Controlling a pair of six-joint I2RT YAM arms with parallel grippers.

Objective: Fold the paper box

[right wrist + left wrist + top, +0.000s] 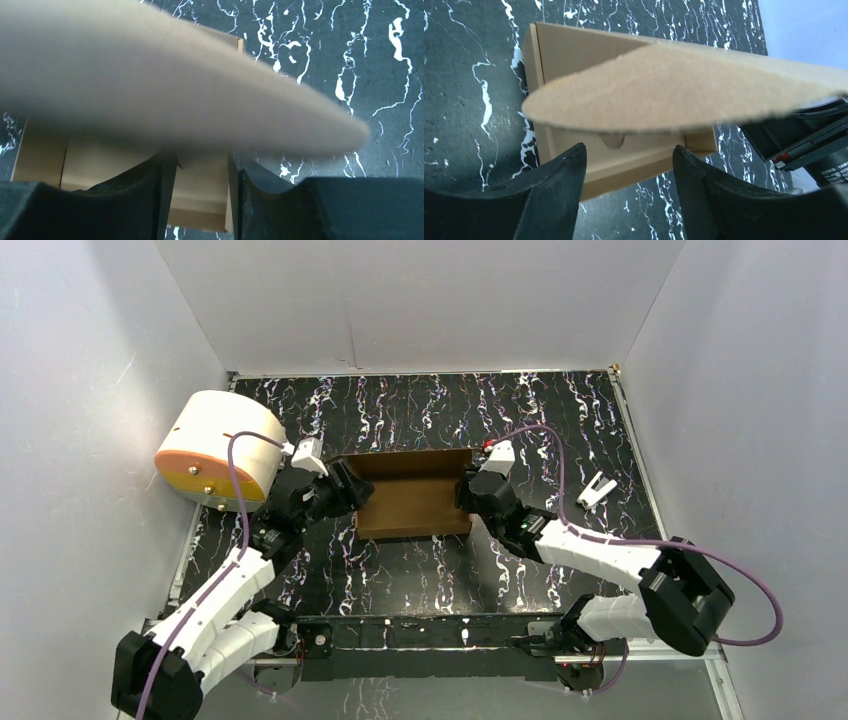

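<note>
Paper box [415,505]: plain brown cardboard, shallow and rectangular, lying between the two grippers; a darker panel appears to rise along its far side.
Box flaps: from the left wrist, a rounded flap [674,90] crosses just above and ahead of the fingertips. From the right wrist, a similar flap [175,90] fills the upper view, blurred.
Left gripper [350,490]: at the box's left end, fingers spread. The box wall shows through the gap [629,150]. Whether the fingers touch the flap cannot be told.
Right gripper [468,490]: at the box's right end, fingers parted by a narrower gap [200,165], with cardboard directly ahead.
Table [420,410]: black with white marbling, under everything.
Cylinder [215,445]: cream-white with an orange face, just outside the left gripper.
Small white piece [597,490]: outside the right gripper, well apart from the box.
</note>
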